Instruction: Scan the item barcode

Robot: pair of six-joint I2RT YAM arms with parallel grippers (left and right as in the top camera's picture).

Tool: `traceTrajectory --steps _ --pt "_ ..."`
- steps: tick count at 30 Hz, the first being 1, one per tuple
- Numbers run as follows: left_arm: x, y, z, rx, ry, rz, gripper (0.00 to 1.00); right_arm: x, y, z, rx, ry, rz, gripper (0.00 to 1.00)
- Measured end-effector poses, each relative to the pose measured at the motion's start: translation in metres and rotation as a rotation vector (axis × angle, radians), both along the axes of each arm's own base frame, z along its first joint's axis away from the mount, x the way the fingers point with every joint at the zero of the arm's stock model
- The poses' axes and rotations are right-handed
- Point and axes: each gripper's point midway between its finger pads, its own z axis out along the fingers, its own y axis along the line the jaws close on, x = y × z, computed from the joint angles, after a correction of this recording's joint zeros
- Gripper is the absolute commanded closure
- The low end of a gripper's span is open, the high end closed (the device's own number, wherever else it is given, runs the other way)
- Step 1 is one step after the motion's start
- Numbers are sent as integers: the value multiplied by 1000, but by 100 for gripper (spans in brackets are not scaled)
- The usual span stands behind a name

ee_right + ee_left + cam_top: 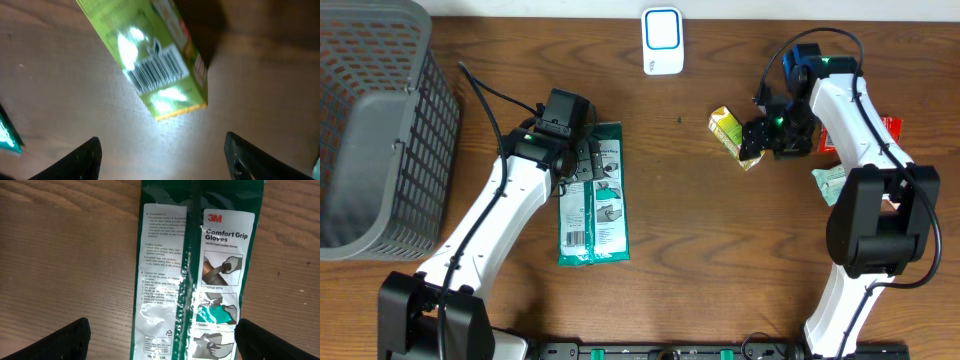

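Right of centre on the wooden worktop [700, 230]: a yellow-green carton [727, 127], flat on its side and slanted. Carries a barcode [156, 73] on the upturned face, with glare patches on either side of the stripes in the right wrist view. Lies below and to the right of the white-and-blue scanner [662, 40] at the far edge, well apart from it.

Just beside the carton, on its right: the right gripper [756, 140], jaws spread wide and gripping nothing. In the wrist view, dark fingertips [85, 155] at the two lower corners, the carton beyond them and apart from both, bare wood between.

Left of centre: the left gripper [582, 165], over the upper end of a green glove pack [595, 215]. Jaws wide open here too, holding nothing, with one fingertip off each side of the pack in the left wrist view. Neither tip touches the wood. On the pack's white label: "3M Comfort Grip Gloves". Lies flat, lengthwise toward the near edge.

At the far left: a grey mesh basket [430, 100]. Under and behind the right arm: a red packet [890, 128] and a pale teal-and-white item [828, 180], both partly hidden.
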Motion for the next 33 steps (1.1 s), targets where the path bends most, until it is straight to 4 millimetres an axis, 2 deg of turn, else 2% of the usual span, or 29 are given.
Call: traceTrajectory --steps 6,9,15,20,24,26,31,33 --pt "0 0 0 0 0 0 7 29 4 0 7 -126 17 31" --pt "0 0 0 0 0 0 7 39 7 -7 10 -173 27 36" --pt "0 0 0 0 0 0 7 25 25 -34 12 -156 76 43" --pt "0 0 0 0 0 0 7 22 37 -35 15 -156 105 46" --pt "0 0 0 0 0 0 7 21 43 -35 15 -156 109 42" --pt "0 0 0 0 0 0 7 34 46 -34 22 -206 93 39" --pt "0 0 0 0 0 0 7 81 50 -22 27 -404 72 37" --pt "0 0 0 0 0 0 7 94 47 -18 8 -460 57 41"
